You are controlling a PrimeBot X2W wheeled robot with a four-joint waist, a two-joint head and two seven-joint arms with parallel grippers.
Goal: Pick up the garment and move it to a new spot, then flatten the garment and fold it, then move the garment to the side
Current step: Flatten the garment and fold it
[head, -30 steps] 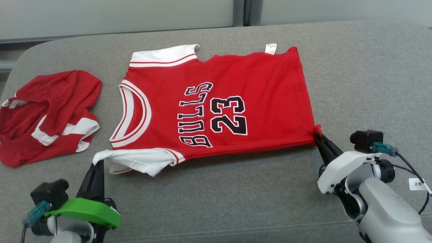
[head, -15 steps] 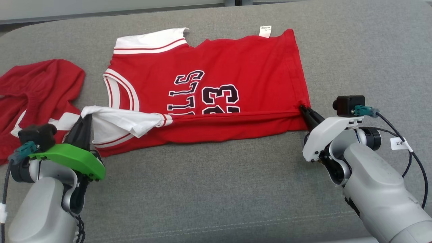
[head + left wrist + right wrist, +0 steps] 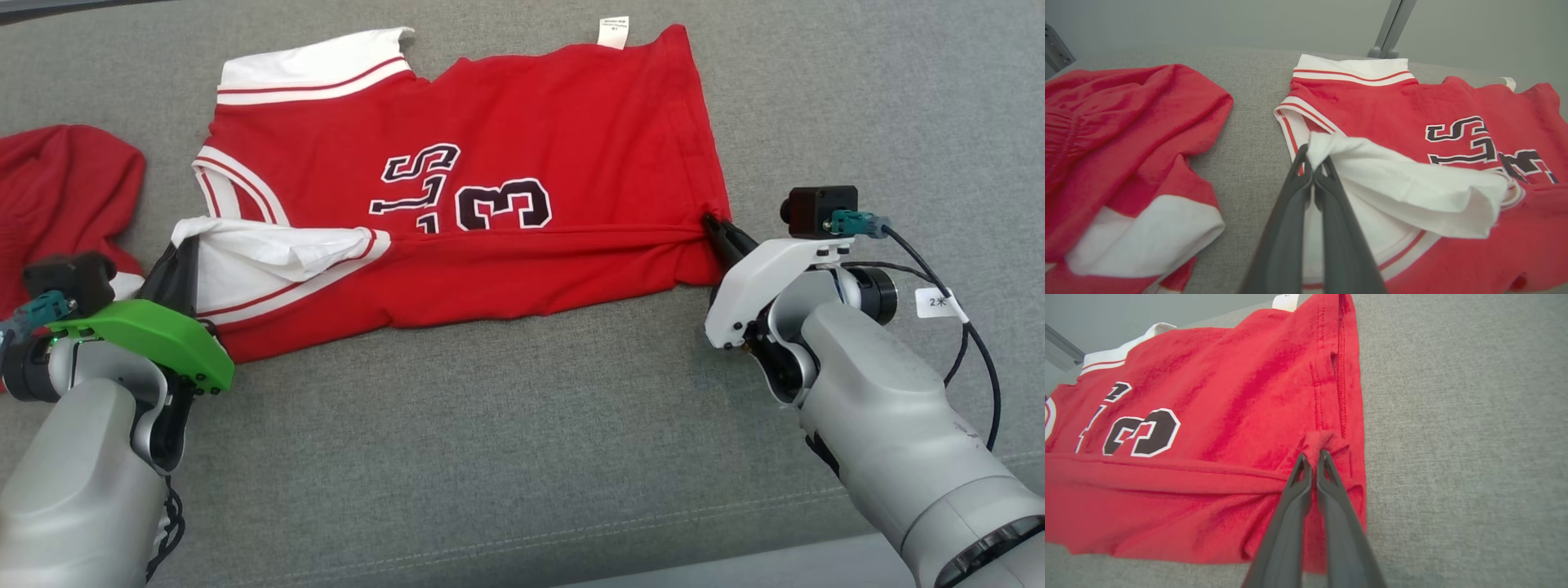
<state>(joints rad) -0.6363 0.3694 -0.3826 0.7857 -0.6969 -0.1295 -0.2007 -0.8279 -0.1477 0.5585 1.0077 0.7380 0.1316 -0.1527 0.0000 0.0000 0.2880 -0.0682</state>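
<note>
Nearest the robot, the left hand [image 3: 183,249], two dark fingers under a green cover, is clamped together on a corner of the white sleeve [image 3: 1412,183]. The sleeve belongs to the red knit sports jersey with white, red-striped trim [image 3: 539,114]. The right hand [image 3: 715,227], under a white cover, pinches a small bunch of red cloth at the jersey's near hem corner [image 3: 1323,441]. Its fingers are pressed tight together. A small white tag [image 3: 939,303] on the right arm's cable reads "2" beside a mark too small to make out.

The jersey lies flat on the grey woven-fabric surface [image 3: 506,425], in its middle and far part. Its long axis runs left to right, with the round neckline [image 3: 214,175] pointing to the robot's left and the hem to its right. The near long side is lifted between the two hands and folded over onto the chest, making a straight crease across the print. Above that crease the black, white-edged lettering [image 3: 424,175] shows an "S", one "L" and part of another, and beside it a "3", all lying sideways with their tops toward the neckline.

At the far edge of the jersey a white sewn-in label [image 3: 614,31] sticks out; its print is unreadable. Toward the surface's left edge lies a crumpled red garment with a white band [image 3: 1126,134], apart from the jersey.
</note>
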